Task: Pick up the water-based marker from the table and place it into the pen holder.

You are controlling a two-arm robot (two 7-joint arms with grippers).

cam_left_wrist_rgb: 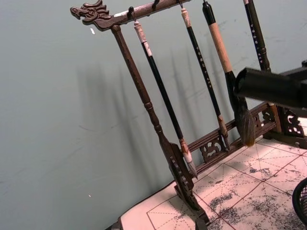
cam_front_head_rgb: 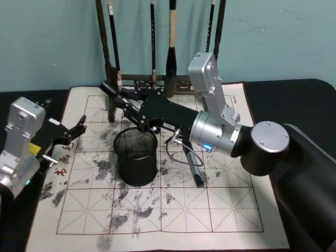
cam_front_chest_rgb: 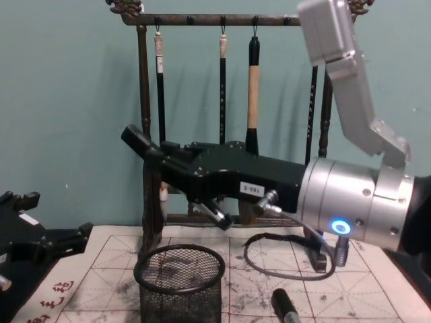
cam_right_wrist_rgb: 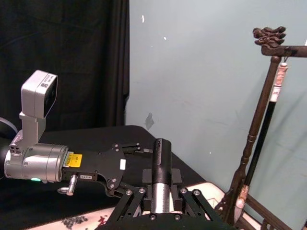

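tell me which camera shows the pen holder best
Head view: the pen holder shows whole from above, open mouth included, beneath the right gripper, which holds a marker; the left gripper idles at left. Chest view cuts off its base; left wrist view catches a sliver of mesh.

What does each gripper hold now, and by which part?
The right gripper holds a black marker around its middle; both ends stick out free. The left gripper is open, holding nothing.
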